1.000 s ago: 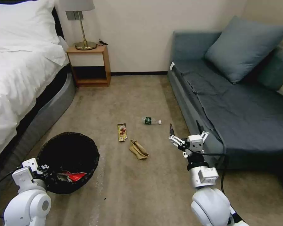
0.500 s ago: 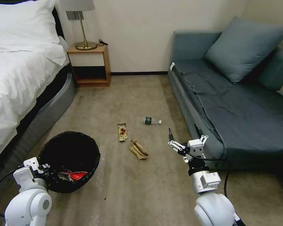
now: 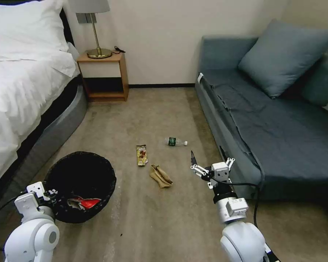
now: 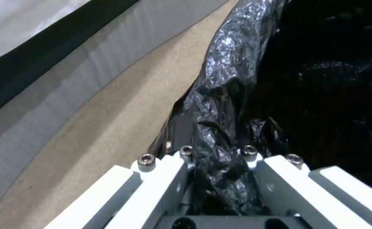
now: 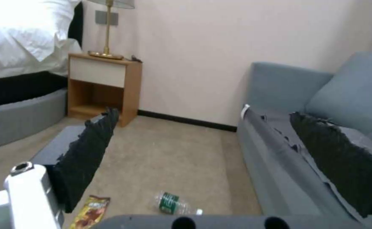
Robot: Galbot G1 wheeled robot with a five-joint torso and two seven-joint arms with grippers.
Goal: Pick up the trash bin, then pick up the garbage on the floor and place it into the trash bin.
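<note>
Progress: your right gripper (image 3: 207, 164), fingers spread and empty, has barely moved and still hovers near the sofa (image 3: 251, 120) edge. Your left gripper (image 4: 217, 171) stays clamped on the trash bin (image 3: 80, 171) rim, red packet (image 3: 88, 202) inside.

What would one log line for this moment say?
left gripper: shut on bin rim | right gripper: open, empty | bottle, wrapper, paper: on floor
</note>
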